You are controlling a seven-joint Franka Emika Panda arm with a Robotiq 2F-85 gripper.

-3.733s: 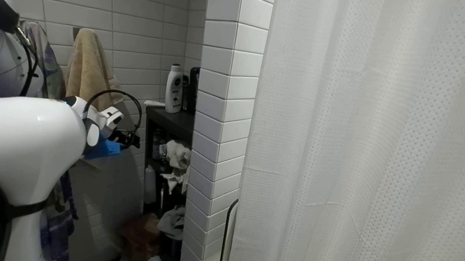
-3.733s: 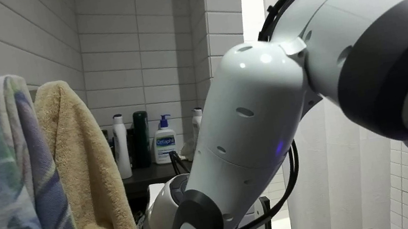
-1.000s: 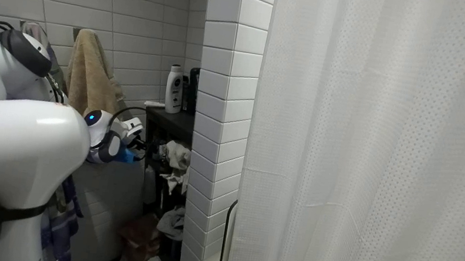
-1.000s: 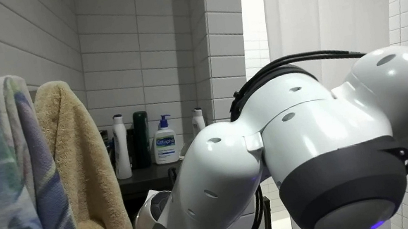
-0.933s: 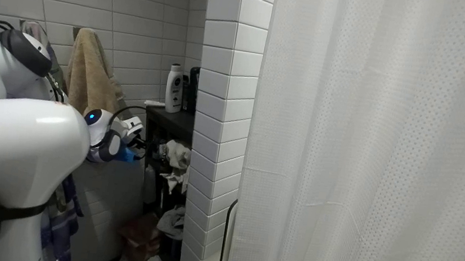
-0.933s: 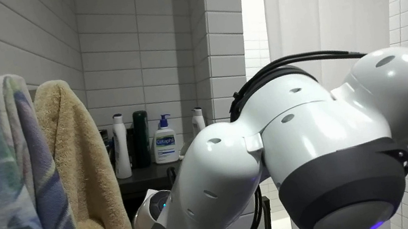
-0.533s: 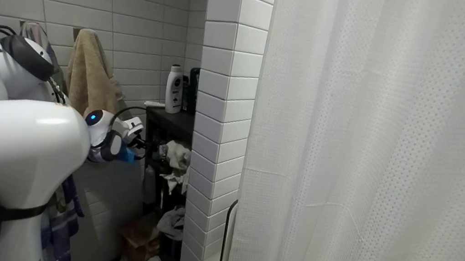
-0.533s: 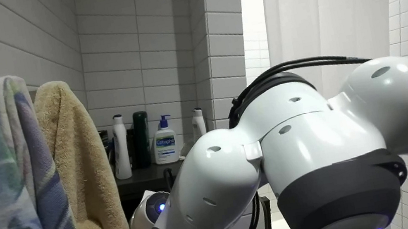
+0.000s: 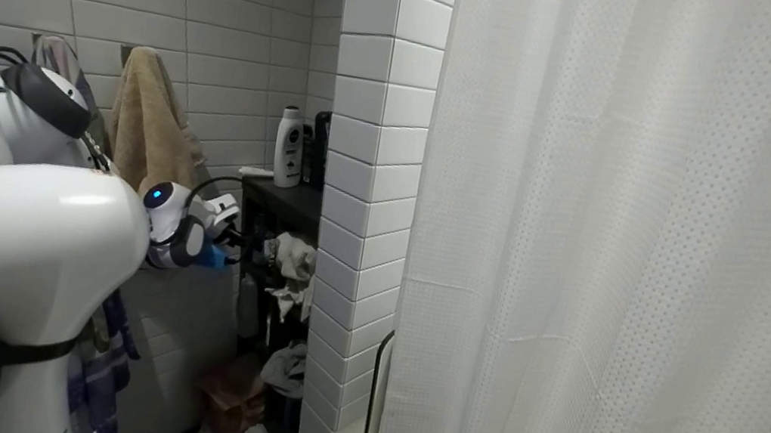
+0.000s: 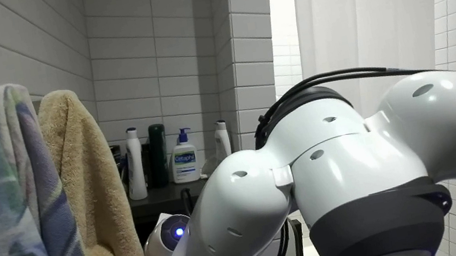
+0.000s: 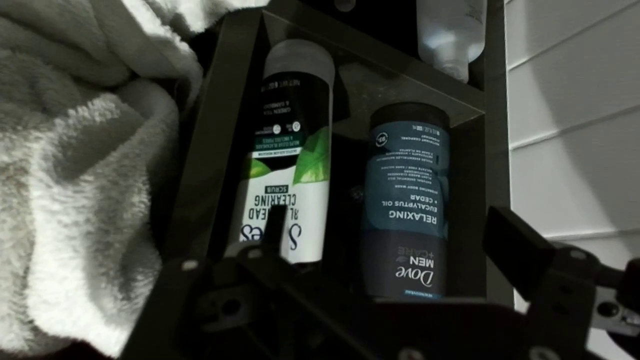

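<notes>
In the wrist view my gripper (image 11: pixel 392 234) stands open, its black fingers (image 11: pixel 520 250) wide apart. Beyond the gap is a dark blue Dove bottle (image 11: pixel 405 200), its lettering upside down in this picture. A white, green and black scrub tube (image 11: pixel 285 165) is beside it; one finger overlaps the tube's lower end in the picture, and whether they touch I cannot tell. Both containers are inside a dark shelf unit (image 11: pixel 210 130). In an exterior view the dark gripper (image 9: pixel 239 237) is at the shelf's opening, its tips hard to make out. The arm hides it in an exterior view.
A pale fluffy towel (image 11: pixel 90 210) bulges beside the shelf compartment; white tiles (image 11: pixel 575 125) flank its far side. Another bottle (image 11: pixel 452 35) sits past the shelf board. Bottles such as the Cetaphil pump (image 10: pixel 185 159) stand on top. A tan towel (image 10: pixel 89 194) hangs near the arm.
Over several seconds the arm has swung down and the gripper has moved toward the shelf. In the last second the arm's elbow sinks slightly further, while the gripper barely shifts.
</notes>
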